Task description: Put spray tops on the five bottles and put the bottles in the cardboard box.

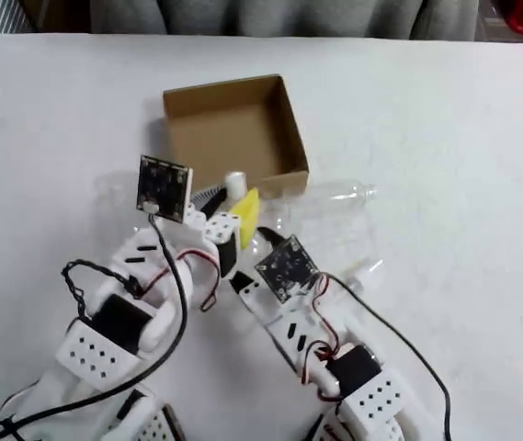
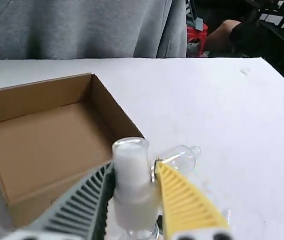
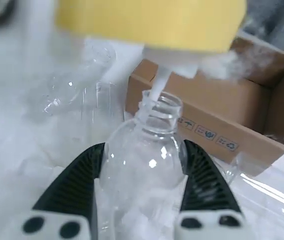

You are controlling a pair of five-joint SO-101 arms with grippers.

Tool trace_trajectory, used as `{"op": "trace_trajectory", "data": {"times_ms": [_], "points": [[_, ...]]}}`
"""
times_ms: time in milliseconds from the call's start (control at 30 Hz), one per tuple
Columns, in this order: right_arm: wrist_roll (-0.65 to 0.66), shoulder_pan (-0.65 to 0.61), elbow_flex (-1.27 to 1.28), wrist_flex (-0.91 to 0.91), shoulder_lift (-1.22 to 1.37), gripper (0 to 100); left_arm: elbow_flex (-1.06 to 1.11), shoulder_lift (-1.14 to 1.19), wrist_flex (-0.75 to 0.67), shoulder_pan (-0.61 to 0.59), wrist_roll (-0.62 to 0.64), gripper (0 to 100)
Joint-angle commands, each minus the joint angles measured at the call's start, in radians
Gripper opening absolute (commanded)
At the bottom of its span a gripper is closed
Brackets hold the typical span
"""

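Just in front of the box (image 1: pixel 233 138), we've got both arms meeting over one bottle. Our right claw (image 3: pixel 142 146) is clamped round the shoulders of a clear bottle (image 3: pixel 142 170), holding it upright with the open neck (image 3: pixel 160 106) facing up. Our left claw (image 2: pixel 134 171) is squeezed on the white spray top (image 2: pixel 130 150), which sits directly above that neck, so it's pretty much on the bottle's long axis. The thin tube (image 3: pixel 156 82) hangs down from the top, leaning a little, and its tip looks to be right at the mouth or just inside; we can't call which. Our read: the next bit is a straight drop along the bottle's axis, and that lean could snag the rim. The box sits just beyond the pair, open side up. Spare bottles (image 3: pixel 77 87) lie on their sides nearby.
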Motion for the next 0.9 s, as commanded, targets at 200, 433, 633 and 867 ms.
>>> {"op": "trace_trajectory", "data": {"times_ms": [200,433,633,867], "points": [[0.003,0.007,0.069,0.143,-0.318,1.5,0.009,-0.025,-0.005,0.096,-0.095,2],[0.003,0.007,0.078,0.214,-0.389,1.5,0.014,-0.025,-0.006,0.119,-0.097,2],[0.002,0.010,0.078,0.214,-0.387,1.5,0.017,-0.025,-0.006,0.122,-0.101,2],[-0.023,0.067,0.068,0.197,-0.387,1.5,0.017,-0.025,-0.008,0.128,-0.101,2]]}}
